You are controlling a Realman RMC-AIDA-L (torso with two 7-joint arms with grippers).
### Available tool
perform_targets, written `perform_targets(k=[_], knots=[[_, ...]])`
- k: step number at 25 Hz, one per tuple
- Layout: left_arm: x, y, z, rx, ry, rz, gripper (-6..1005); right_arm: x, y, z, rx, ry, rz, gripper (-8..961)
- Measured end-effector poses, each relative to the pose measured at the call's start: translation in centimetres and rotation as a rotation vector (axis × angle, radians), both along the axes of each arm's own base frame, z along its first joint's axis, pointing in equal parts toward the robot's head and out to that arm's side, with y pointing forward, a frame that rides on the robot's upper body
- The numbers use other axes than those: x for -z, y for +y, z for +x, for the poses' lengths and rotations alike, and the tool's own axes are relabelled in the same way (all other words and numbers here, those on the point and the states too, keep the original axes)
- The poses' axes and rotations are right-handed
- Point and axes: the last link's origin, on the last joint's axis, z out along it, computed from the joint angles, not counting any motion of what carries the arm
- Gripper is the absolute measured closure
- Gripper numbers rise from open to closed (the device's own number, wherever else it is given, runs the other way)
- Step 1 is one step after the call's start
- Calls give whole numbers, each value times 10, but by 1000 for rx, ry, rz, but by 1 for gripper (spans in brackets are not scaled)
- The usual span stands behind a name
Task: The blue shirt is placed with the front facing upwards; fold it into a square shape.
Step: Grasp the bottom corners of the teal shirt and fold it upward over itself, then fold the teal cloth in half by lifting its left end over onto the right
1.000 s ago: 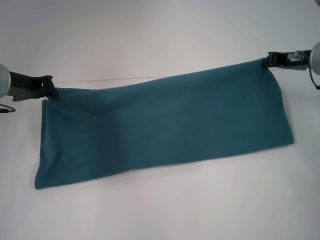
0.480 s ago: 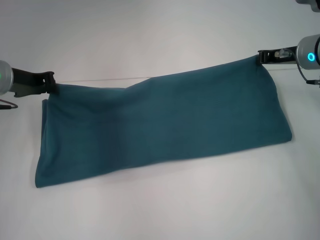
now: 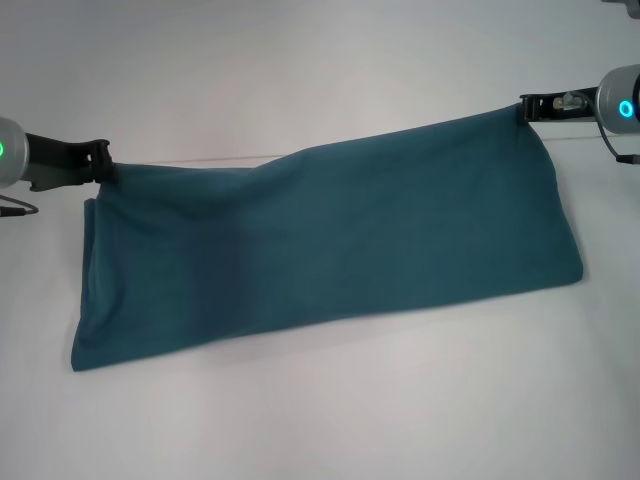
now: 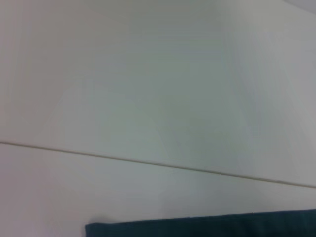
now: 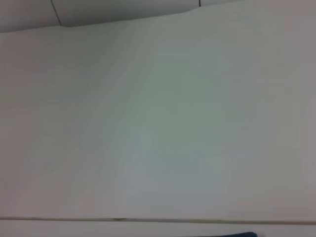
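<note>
One dark teal-blue cotton shirt (image 3: pixel 330 240), folded long; left pincer (image 3: pixel 101 160) and right pincer (image 3: pixel 528 106) each clamp a corner, right one slightly shifted since.

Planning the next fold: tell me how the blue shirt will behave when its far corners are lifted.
Probably floppy: the blue shirt sags between the left gripper and the right gripper, which pinch its far corners. It likely drapes rather than holding shape, since its near edge lies flat on the white table. It looks light; small pinches raise it.
</note>
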Motion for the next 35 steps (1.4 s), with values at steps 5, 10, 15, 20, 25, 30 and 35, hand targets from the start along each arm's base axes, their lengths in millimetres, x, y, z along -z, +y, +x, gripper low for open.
perform_targets(k=[5, 10, 15, 20, 25, 30, 35], knots=[[1, -1, 0, -11, -24, 11, 971, -5, 2, 0, -10, -23, -1, 930], [3, -2, -2, -27, -36, 35, 928, -14, 4, 2, -11, -50, 5, 801], [4, -3, -3, -33, -43, 39, 624, -30, 9, 2, 4, -82, 15, 573], [4, -8, -8, -45, -64, 42, 429, -40, 4, -2, 14, 16, -36, 417], [-7, -20, -13, -45, -177, 86, 275, -52, -19, 0, -24, 221, -63, 294], [-16, -48, -25, -30, -387, 96, 249, -48, -66, 8, -123, 393, -170, 150], [-9, -77, -46, -83, -542, 84, 230, -39, -112, 21, -207, 546, -257, 45]])
